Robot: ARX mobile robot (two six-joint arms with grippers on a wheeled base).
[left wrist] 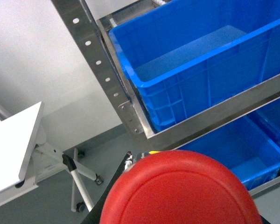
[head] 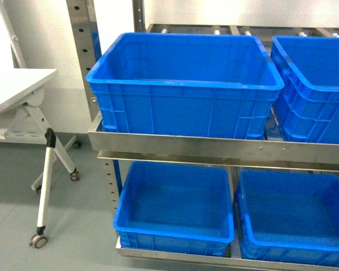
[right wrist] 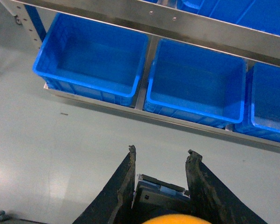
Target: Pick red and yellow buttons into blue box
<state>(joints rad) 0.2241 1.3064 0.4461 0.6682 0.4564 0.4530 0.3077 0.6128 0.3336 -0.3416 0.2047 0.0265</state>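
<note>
Dominating the upper middle of the head view, the blue box sits on the upper tier of a steel shelf; it is deep, thick-rimmed and ribbed, and looks stiff and empty, so a dropped part would likely clatter and roll on its hard floor. More blue crates show beside it and on the tier below, and a white folding bench stands at the upper left. Filling the bottom of the left wrist view is the red button, pinched in the left pincer, whose own fingers are mostly hidden behind the cap. At the bottom edge of the right wrist view the yellow button sits between the fingers of the right pincer, which press against its black-and-silver body. Both switches look light, rigid and hard-shelled; the smooth domed caps would likely slip, so the squarer body under the cap seems the surer place to grip. No brand, label or writing can be read anywhere.
</note>
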